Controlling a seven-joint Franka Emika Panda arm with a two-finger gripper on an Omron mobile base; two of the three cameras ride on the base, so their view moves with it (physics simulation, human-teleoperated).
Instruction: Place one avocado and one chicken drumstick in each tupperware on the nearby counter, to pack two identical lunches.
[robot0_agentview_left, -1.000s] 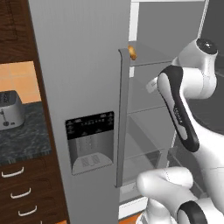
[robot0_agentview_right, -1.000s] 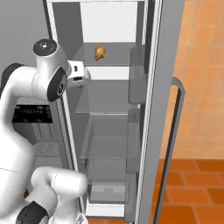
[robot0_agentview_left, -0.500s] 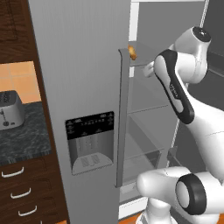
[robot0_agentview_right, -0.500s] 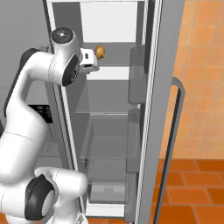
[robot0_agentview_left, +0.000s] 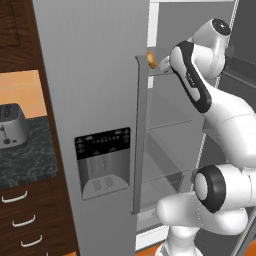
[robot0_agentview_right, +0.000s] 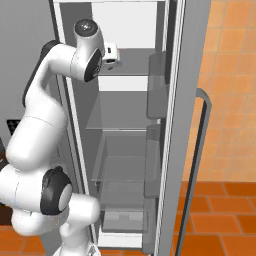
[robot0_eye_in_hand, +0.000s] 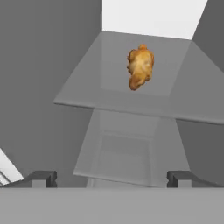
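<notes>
A golden-brown chicken drumstick (robot0_eye_in_hand: 140, 66) lies on the fridge's upper glass shelf (robot0_eye_in_hand: 109, 94); in the left base view the chicken drumstick (robot0_agentview_left: 150, 60) peeks out past the door edge. My gripper (robot0_eye_in_hand: 111, 179) is open, pointed at it from a short distance below and in front, with nothing between its fingertips (robot0_eye_in_hand: 43, 178). The white hand (robot0_agentview_right: 111, 54) is inside the fridge at upper-shelf height. The counter (robot0_agentview_left: 25, 155) is at the left, beside the fridge. The avocado and tupperware are out of view.
The fridge's right door (robot0_agentview_right: 195, 125) stands open, its bins (robot0_agentview_right: 156, 75) on the inner side. The closed left door (robot0_agentview_left: 95, 125) with dispenser panel (robot0_agentview_left: 102, 160) flanks my arm. A toaster (robot0_agentview_left: 11, 125) sits on the counter above wooden drawers (robot0_agentview_left: 22, 220). Lower glass shelves (robot0_agentview_right: 122, 170) are bare.
The arm has swung up and reached further into the fridge toward the upper shelf; the hand now covers the drumstick in the right base view. The jaws stayed open.
</notes>
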